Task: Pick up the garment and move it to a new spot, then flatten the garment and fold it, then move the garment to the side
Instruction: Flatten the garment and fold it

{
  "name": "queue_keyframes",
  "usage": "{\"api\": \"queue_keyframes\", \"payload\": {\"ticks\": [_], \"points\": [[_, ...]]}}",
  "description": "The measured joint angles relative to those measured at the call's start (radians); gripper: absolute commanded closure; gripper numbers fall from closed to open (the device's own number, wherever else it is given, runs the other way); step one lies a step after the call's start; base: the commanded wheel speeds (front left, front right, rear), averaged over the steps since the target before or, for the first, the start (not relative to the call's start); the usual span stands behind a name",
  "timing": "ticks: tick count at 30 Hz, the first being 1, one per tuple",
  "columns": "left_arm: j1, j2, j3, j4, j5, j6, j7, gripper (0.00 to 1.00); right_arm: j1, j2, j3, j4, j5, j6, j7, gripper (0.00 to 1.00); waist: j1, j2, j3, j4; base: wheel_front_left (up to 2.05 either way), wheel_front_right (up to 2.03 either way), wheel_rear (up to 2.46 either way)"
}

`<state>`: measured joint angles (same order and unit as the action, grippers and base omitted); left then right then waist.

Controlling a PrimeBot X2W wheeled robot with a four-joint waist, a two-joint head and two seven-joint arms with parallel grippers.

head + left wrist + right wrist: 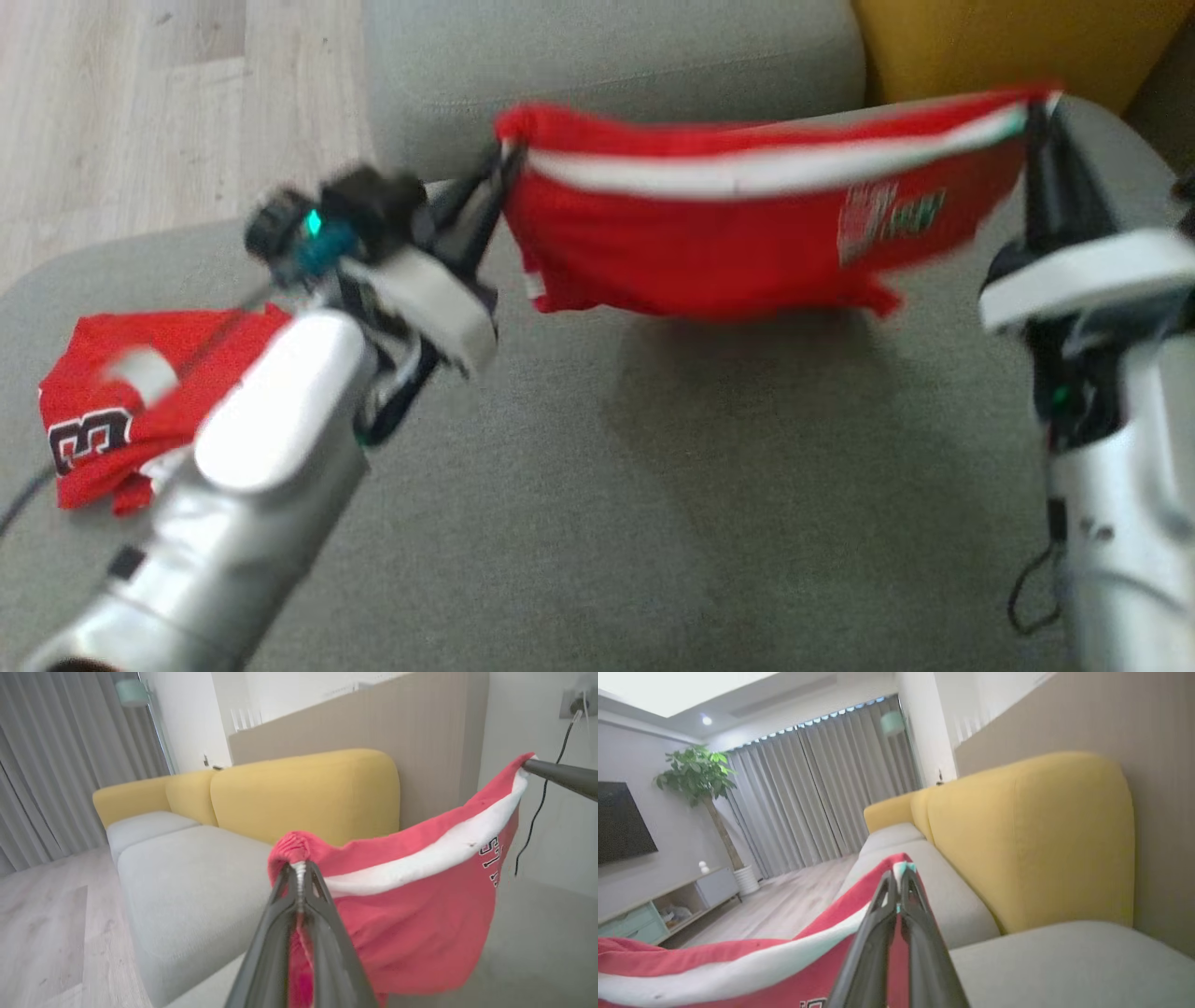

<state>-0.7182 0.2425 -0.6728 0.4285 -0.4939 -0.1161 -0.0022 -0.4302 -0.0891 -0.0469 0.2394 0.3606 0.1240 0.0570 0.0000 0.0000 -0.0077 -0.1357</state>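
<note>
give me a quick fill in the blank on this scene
The left gripper and right gripper hold the red garment, whose long stripe is ____.
It hangs ____ the grey cushion.
A second red garment lies at the robot's ____.
The backrest is ____.
Missing: white; above; left; yellow

Motion blur smears my head view; my wrist views bow at the edges. Soft even light, a ceiling spot (706,720), faint shadow under the garment (728,233).
</note>
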Motion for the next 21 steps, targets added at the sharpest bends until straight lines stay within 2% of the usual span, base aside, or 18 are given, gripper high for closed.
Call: {"api": "queue_keyframes", "payload": {"ticks": [7,16,21], "points": [[-0.128,0.004,0.035,-0.027,-0.069,-0.008,0.029,1.00,-0.104,-0.012,-0.031,-0.017,-0.012,0.000,-0.050,1.00,-0.0001,0.0000,-0.034,-0.010,0.00,0.00,0.00],[-0.085,0.004,0.056,-0.078,-0.128,-0.007,0.056,1.00,-0.029,0.004,-0.054,-0.028,-0.056,0.000,-0.007,1.00,-0.0001,0.0000,-0.034,-0.010,0.00,0.00,0.00],[-0.056,0.027,0.056,-0.080,-0.144,-0.007,0.087,1.00,-0.034,0.009,-0.052,-0.004,-0.070,0.000,0.024,1.00,-0.0001,0.0000,-0.004,-0.012,0.00,0.00,0.00]]}}
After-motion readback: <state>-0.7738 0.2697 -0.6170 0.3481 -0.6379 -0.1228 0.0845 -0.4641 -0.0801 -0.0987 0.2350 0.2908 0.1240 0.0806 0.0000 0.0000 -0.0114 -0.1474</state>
